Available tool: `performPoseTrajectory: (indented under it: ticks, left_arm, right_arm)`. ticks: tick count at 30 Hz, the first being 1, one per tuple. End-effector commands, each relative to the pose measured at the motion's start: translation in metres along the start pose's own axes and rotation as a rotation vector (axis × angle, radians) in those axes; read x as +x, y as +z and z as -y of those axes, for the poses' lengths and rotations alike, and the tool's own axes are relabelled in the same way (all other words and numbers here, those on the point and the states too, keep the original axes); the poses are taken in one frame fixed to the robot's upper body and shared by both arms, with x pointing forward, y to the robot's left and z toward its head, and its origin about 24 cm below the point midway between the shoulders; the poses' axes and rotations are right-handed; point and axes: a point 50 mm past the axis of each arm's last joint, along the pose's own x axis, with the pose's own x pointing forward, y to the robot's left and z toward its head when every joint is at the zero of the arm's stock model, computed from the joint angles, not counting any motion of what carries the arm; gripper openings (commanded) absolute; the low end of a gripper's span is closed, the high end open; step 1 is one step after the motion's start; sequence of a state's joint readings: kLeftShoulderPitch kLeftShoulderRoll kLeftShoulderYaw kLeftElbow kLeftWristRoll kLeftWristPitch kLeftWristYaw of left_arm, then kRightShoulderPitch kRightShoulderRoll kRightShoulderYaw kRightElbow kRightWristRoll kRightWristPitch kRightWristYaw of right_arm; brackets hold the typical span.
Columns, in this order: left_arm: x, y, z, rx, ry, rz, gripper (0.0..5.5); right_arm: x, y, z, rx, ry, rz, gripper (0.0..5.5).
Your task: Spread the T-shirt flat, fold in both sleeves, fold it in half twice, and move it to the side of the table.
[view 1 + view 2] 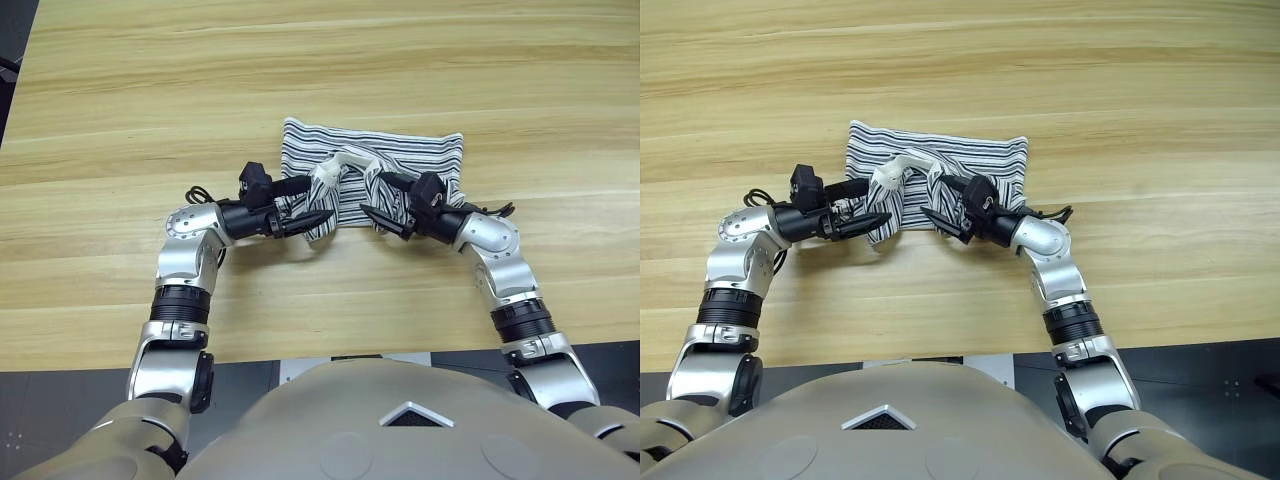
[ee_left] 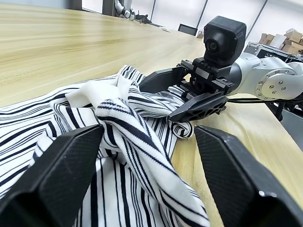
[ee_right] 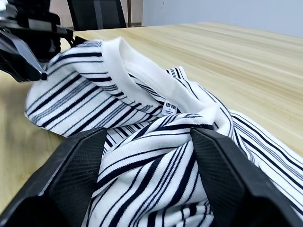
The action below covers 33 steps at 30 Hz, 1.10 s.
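The black-and-white striped T-shirt (image 1: 420, 155) lies folded into a small rectangle on the wooden table (image 1: 150, 100), near the middle. Its near edge is rumpled, and the white collar (image 1: 338, 160) arches up between my two grippers. My left gripper (image 1: 305, 203) is at the near left corner, open, with bunched cloth (image 2: 142, 118) lying against one finger. My right gripper (image 1: 387, 201) faces it from the right, open, and a thick fold of the T-shirt (image 3: 142, 94) fills the gap between its fingers (image 3: 75, 175).
Bare wood surrounds the shirt on all sides. The table's near edge (image 1: 300, 355) runs just in front of my body. Chairs and boxes stand in the room far behind the table.
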<state>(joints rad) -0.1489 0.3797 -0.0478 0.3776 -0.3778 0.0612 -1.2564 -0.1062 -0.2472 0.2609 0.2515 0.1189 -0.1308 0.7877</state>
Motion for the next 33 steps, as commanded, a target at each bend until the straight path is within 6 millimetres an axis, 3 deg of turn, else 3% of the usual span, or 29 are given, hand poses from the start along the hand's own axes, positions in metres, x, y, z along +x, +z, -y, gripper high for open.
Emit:
performPoseTrajectory:
  ticks: [1,3,6,23,25,33]
  left_arm:
    - [-0.0005,-0.0018,0.002,-0.002,0.007,-0.02,3.61]
    - [-0.0001,-0.0019,0.0019,-0.003,0.01,-0.022,3.61]
    - [0.0001,-0.0027,0.0013,0.003,0.016,-0.036,3.15]
    - [0.0047,-0.0063,-0.0005,0.041,0.057,-0.045,0.33]
    - [0.0061,-0.0063,-0.0022,0.041,0.07,-0.038,0.12]
    - [0.009,-0.0014,-0.0046,0.047,0.067,0.008,0.12]
  right_arm:
    - [0.0008,-0.0024,0.0009,-0.036,-0.012,-0.025,3.27]
    - [0.0008,-0.0033,0.001,-0.044,-0.017,-0.03,3.27]
    - [0.0009,-0.0049,0.0001,-0.059,-0.021,-0.041,3.33]
    - [-0.0032,-0.0052,0.006,-0.152,-0.053,-0.082,0.16]
    - [-0.0033,-0.0057,0.0057,-0.157,-0.049,-0.087,0.1]
    - [-0.0054,-0.0035,0.0077,-0.166,-0.058,-0.082,0.1]
